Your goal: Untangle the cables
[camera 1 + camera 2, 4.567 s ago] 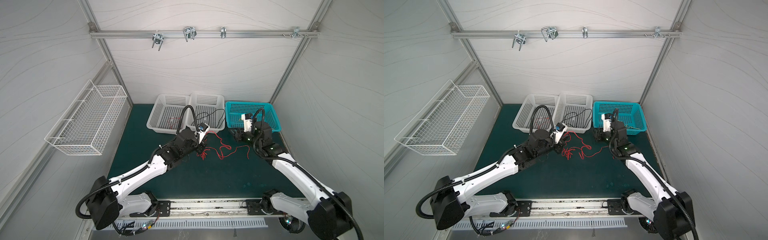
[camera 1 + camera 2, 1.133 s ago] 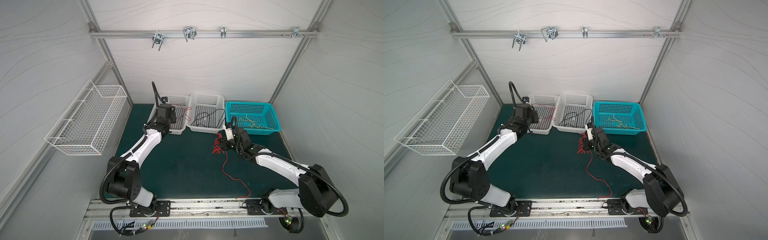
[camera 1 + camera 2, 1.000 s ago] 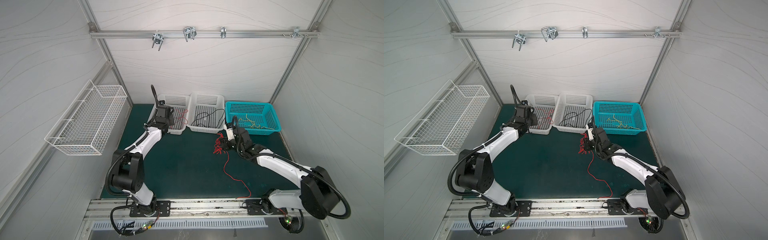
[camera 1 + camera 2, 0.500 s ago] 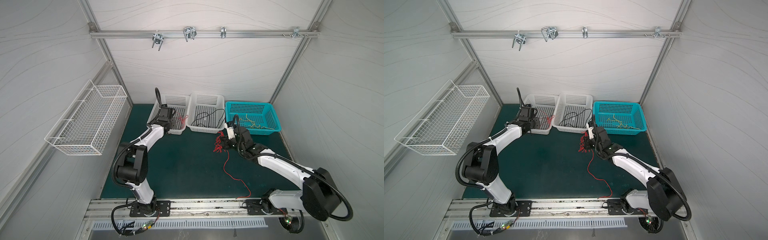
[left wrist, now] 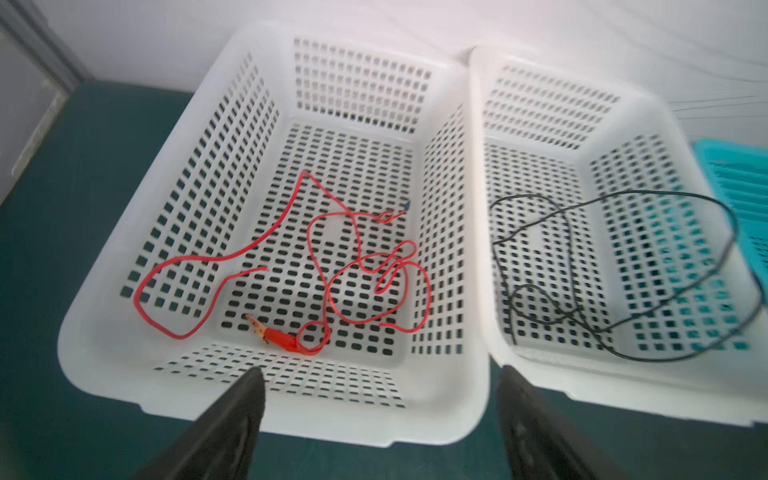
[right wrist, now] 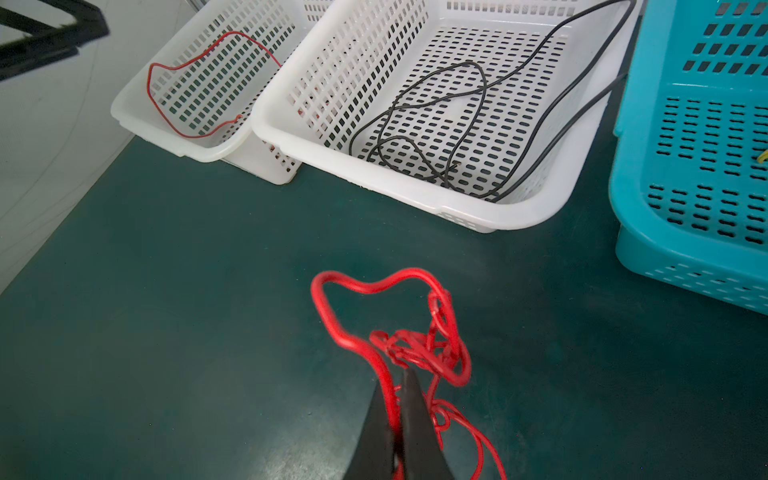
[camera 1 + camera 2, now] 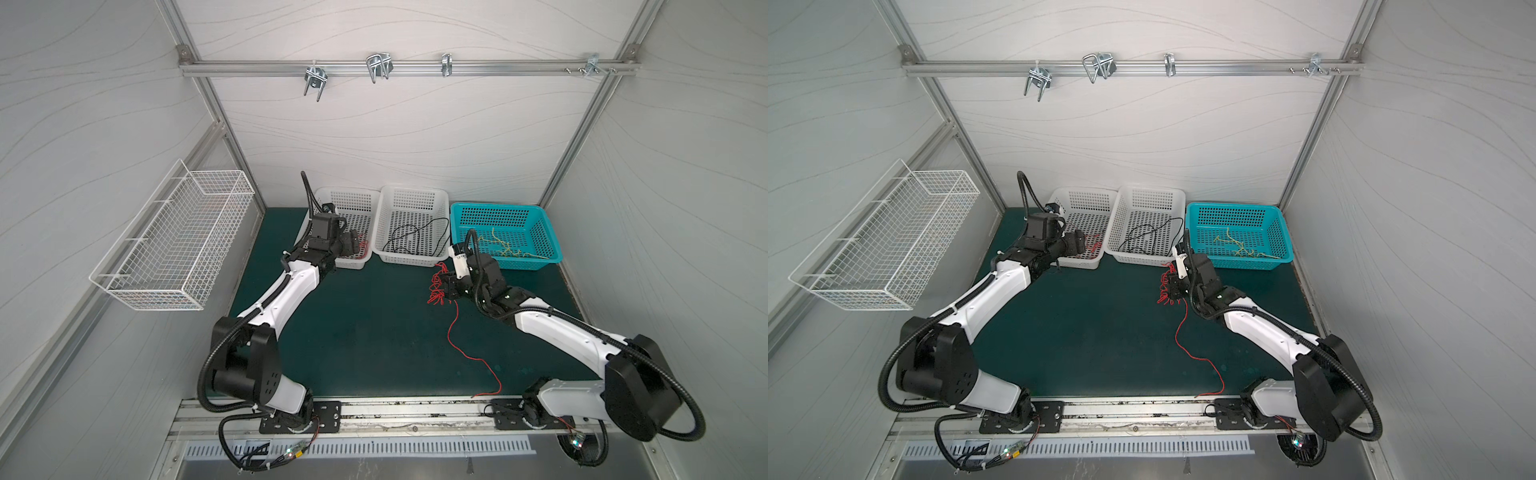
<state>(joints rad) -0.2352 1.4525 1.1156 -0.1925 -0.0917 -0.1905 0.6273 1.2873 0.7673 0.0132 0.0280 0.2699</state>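
**Three cables binned, one red knot left**

Most of the sorting looks done. A loose red cable (image 5: 332, 266) with a clip end lies inside the left white basket (image 5: 274, 399), at about 11 o'clock on the green surface (image 7: 365, 332). The black cable (image 7: 409, 241) sits in the middle white basket (image 7: 411, 193) at 12 o'clock, one loop over its rim. Yellowish cable (image 7: 505, 245) rests in the teal basket (image 7: 498, 208) at 1 o'clock.

The left pincer (image 5: 380, 399) hovers over the near rim of the left white basket, jaws spread and empty, so that cable appears delivered.

What remains is the knotted red cable (image 6: 415, 345): the right pincer (image 6: 397, 399) is pressed together on a strand of it, near the centre of the surface, its free tail trailing toward 5 o'clock in both top views. I judge this bundle still needs loosening, then binning.
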